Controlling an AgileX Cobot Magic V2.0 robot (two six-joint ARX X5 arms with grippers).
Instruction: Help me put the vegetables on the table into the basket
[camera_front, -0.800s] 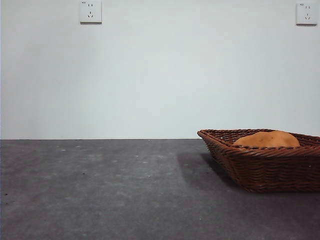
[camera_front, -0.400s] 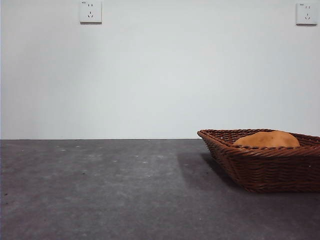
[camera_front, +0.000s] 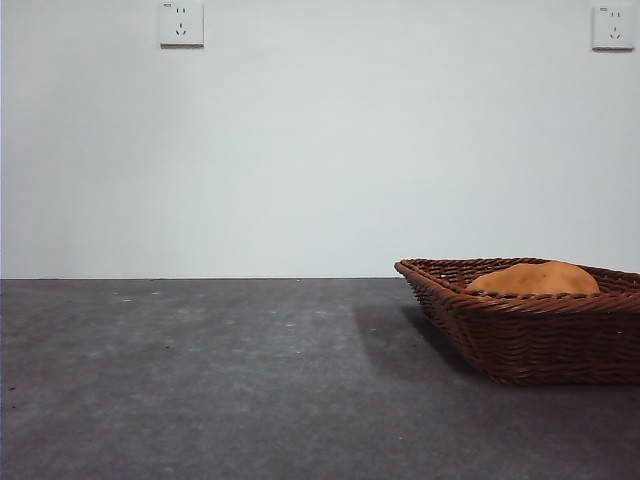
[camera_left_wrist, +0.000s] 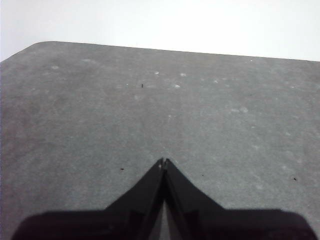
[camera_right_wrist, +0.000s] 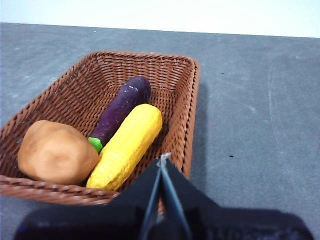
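Note:
The brown wicker basket (camera_right_wrist: 185, 105) holds all three vegetables: the orange-brown potato (camera_right_wrist: 56, 152), the yellow corn cob (camera_right_wrist: 127, 145) and the dark purple eggplant (camera_right_wrist: 120, 107) with its green cap. In the front view the basket (camera_front: 530, 340) stands at the right on the dark grey table (camera_front: 220, 380), and only the potato (camera_front: 535, 278) shows above its rim. My right gripper (camera_right_wrist: 163, 159) is shut and empty, above the basket's near rim. My left gripper (camera_left_wrist: 163, 162) is shut and empty over bare table.
Two wall sockets (camera_front: 181, 23) (camera_front: 613, 26) sit high on the white wall behind the table. The table's far edge (camera_left_wrist: 150, 47) with a rounded corner shows in the left wrist view.

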